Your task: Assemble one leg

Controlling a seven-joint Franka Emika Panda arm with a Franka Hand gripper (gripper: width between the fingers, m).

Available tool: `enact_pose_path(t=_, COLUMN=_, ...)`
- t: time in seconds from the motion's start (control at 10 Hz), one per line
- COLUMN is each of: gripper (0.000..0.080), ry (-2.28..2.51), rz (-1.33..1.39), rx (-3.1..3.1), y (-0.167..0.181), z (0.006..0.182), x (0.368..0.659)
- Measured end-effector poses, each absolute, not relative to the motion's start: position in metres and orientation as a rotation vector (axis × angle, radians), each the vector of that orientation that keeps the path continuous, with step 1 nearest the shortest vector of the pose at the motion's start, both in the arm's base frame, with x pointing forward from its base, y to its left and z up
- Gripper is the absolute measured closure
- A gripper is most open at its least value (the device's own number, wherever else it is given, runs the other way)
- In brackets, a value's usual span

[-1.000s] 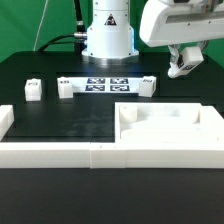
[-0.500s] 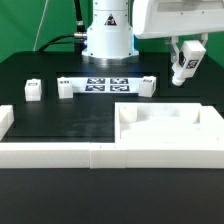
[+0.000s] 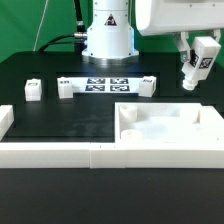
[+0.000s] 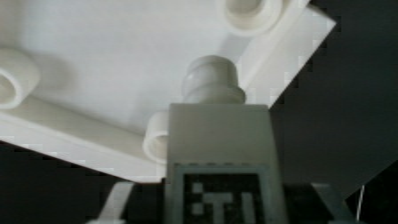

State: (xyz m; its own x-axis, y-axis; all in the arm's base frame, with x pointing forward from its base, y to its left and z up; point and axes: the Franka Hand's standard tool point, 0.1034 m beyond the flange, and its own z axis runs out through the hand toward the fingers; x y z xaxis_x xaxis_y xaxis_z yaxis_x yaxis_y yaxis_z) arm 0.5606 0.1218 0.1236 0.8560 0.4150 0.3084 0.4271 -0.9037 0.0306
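Observation:
My gripper (image 3: 196,52) hangs at the exterior view's upper right, shut on a leg (image 3: 198,64), a stubby white block with a black-and-white tag, held tilted above the table. In the wrist view the held leg (image 4: 217,150) fills the middle between my fingers, its tag facing the camera and its peg tip pointing at the large flat white panel (image 4: 107,110) below. That panel (image 3: 200,135) lies at the exterior view's right front. Three more legs (image 3: 33,90) (image 3: 66,88) (image 3: 148,84) stand on the black table.
The marker board (image 3: 105,84) lies between the standing legs, in front of the robot base (image 3: 108,35). A low white wall (image 3: 50,152) runs along the front left edge and joins the panel.
My gripper has carried the held leg toward the exterior view's right, toward the panel's far right corner. The other legs and the panel have not moved.

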Motion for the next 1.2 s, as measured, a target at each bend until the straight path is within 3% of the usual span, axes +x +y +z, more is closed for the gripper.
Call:
enact_pose_path(t=0.1, gripper=0.0512, ry=-0.732, rz=-0.496, rx=-2.977, y=0.119, z=0.121, x=0.577)
enact_pose_path(t=0.4, gripper=0.0512, ry=-0.734, rz=-0.550, rx=-2.968, y=0.118, z=0.120, x=0.579)
enact_pose_path(t=0.6, gripper=0.0512, ry=-0.749, rz=-0.790, rx=-2.927, y=0.110, z=0.122, x=0.586)
enact_pose_path(t=0.7, gripper=0.0512, ry=-0.756, rz=-0.684, rx=-2.943, y=0.112, z=0.114, x=0.582)
enact_pose_path(t=0.8, gripper=0.0512, ry=-0.764, rz=-0.690, rx=-2.939, y=0.114, z=0.119, x=0.596)
enact_pose_path(t=1.2, gripper=0.0512, ry=-0.751, rz=-0.692, rx=-2.926, y=0.123, z=0.103, x=0.627)
